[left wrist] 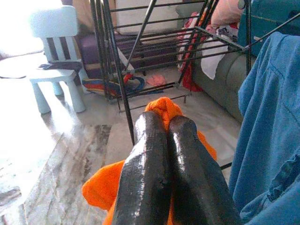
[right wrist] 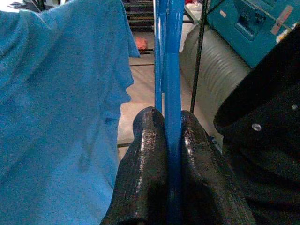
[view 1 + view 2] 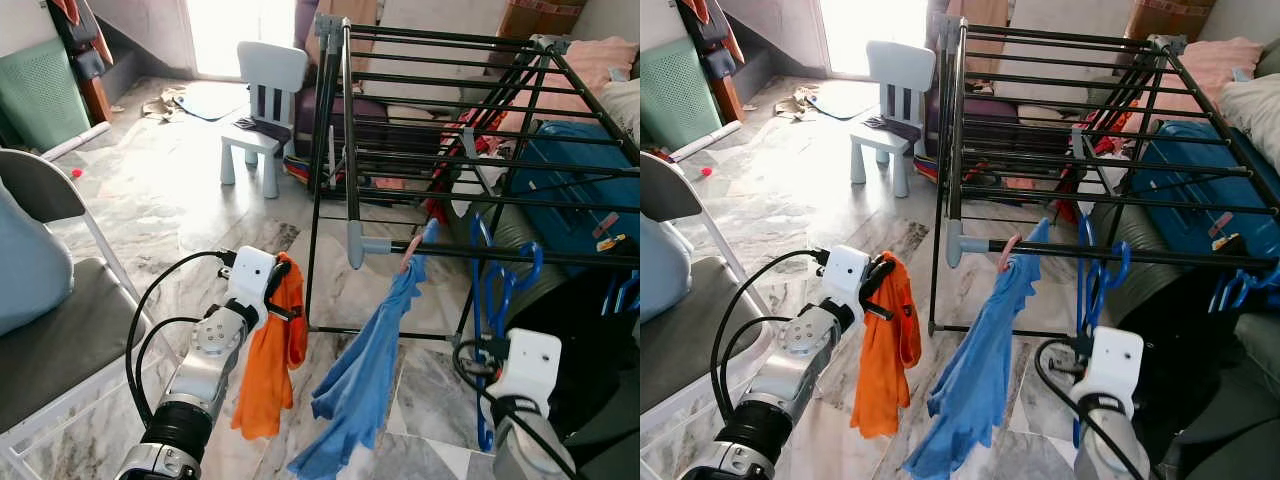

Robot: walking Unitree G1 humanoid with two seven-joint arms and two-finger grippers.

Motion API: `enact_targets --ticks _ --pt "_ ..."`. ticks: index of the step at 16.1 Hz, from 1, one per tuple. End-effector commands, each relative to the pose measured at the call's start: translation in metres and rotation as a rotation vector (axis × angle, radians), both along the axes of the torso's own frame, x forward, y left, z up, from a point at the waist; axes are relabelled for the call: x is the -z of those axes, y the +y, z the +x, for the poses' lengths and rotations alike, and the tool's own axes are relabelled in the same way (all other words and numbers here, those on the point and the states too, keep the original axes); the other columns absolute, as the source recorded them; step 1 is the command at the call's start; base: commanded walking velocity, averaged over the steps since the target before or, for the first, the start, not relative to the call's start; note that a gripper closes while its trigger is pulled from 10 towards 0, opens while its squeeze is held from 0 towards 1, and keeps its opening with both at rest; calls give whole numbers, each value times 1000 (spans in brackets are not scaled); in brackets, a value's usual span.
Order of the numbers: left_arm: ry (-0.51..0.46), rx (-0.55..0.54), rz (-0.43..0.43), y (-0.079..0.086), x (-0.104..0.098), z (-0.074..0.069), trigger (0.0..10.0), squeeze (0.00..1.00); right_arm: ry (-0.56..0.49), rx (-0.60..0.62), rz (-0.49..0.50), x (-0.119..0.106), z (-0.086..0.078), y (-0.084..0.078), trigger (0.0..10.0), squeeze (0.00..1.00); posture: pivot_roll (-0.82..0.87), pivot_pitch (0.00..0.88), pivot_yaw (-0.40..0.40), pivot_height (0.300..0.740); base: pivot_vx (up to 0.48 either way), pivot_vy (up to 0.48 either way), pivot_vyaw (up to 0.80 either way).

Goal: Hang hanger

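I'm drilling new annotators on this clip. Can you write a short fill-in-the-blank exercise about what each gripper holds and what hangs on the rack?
1. The left gripper is shut on an ____ cloth.
2. The right gripper clamps a ____ hanger.
3. A blue shirt hangs from the drying rack on a ____ hanger hook.
4. Beyond the rack stands a small pale ____.

Missing words: orange; blue; pink; chair
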State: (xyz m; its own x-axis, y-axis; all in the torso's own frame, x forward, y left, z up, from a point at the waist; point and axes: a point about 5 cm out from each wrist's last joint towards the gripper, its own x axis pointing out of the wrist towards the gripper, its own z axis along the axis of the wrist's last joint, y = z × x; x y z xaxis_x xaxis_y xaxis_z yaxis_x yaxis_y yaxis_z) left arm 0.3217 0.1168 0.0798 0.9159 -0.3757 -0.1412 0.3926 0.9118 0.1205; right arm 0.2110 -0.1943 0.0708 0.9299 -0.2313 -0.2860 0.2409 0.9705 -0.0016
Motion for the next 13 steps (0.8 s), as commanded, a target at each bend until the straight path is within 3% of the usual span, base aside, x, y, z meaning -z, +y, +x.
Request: enact_targets --ticks 1,4,13 --pt "-41 15 10 -6 -9 4 10000 0 -12 2 -8 -2 2 -4 10000 0 14 0 -95 740 0 0 0" --pt "-39 17 12 -6 -8 5 10000 0 -13 -6 -6 -2 4 -2 10000 0 14 0 -95 740 0 0 0" --pt "-36 36 16 -11 -7 4 10000 0 -5 -25 -2 0 5 2 10000 0 12 0 -96 740 -289 0 0"
